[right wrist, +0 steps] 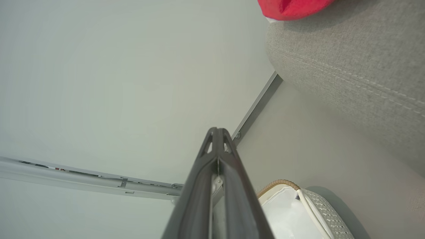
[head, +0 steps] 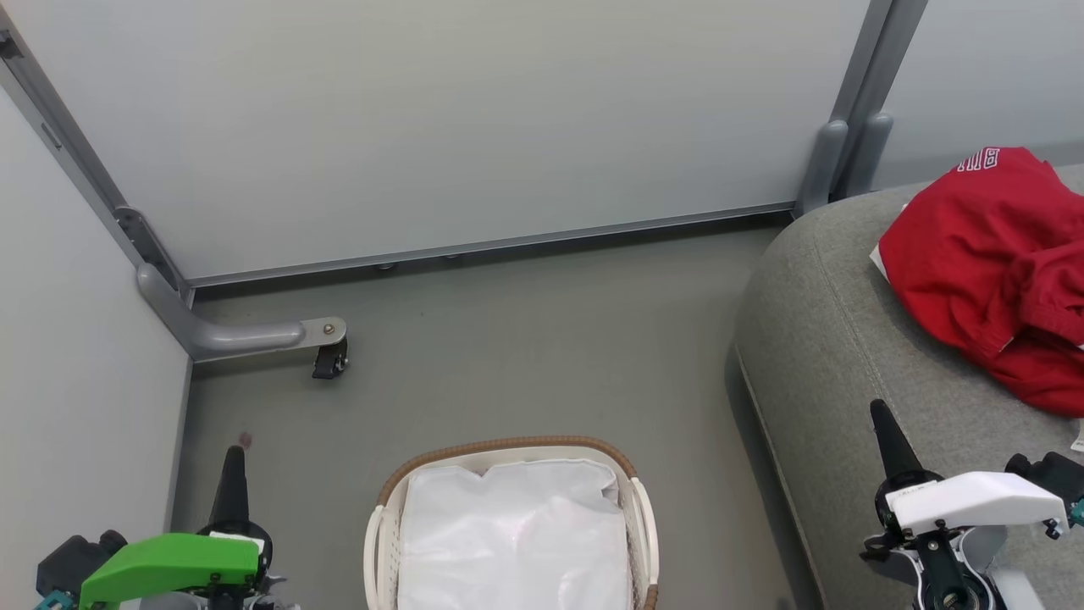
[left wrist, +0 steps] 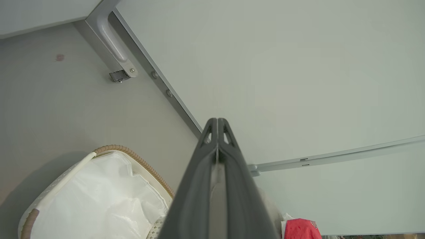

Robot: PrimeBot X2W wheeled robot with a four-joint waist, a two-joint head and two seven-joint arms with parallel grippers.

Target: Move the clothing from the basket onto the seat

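The red clothing (head: 995, 271) lies crumpled on the grey seat (head: 830, 356) at the right, white lettering near its top edge. A strip of it (right wrist: 292, 8) caps the right wrist view, and a corner (left wrist: 300, 229) peeks beside the left fingers. The white basket (head: 377, 542) with its brown woven rim stands on the floor at bottom centre, holding just the white liner cloth (head: 517, 542). My left gripper (head: 233, 462) is shut, left of the basket. My right gripper (head: 881, 424) is shut over the seat's front, below the clothing. Both hold nothing.
Pale partition walls enclose the floor at the back and left. A grey bracket with a small castor (head: 330, 360) juts out at the left wall's foot. Grey posts (head: 847, 152) stand behind the seat's corner. Bare floor (head: 542, 356) lies between basket and wall.
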